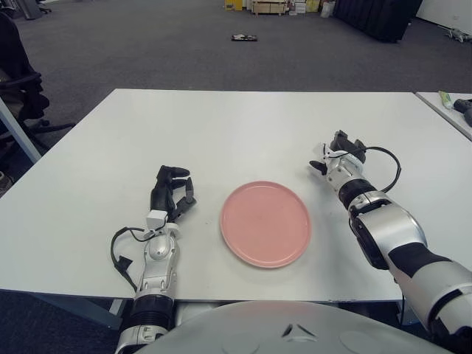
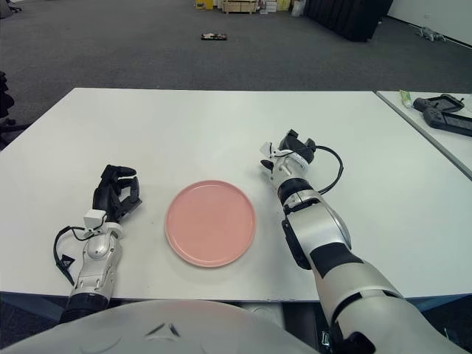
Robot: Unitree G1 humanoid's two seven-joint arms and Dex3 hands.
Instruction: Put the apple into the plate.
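Table (image 1: 221,125): white, with one pink plate (image 1: 265,223) lying flat near its front edge, between the two hands. The plate is round, so it has no long axis and no heading; its face is up and bare. Left hand (image 1: 171,190): shows on the table just left of the plate, apart from the rim, palm side facing right, toward the plate, dark fingers (image 1: 179,175) curled together and pointing away from the robot, clasping nothing. Right hand (image 1: 338,156): shows beyond and to the right of the plate, near its far right rim but not touching it, wrist turned so that the back of the hand faces the camera; whether it is apart, together or clamped on something cannot be told from either view. Apple: cannot be made out in either view, so its place relative to either hand, its heading and its axis cannot be told. A second table (image 2: 442,140) stands to the right, carrying a dark device (image 2: 442,114).
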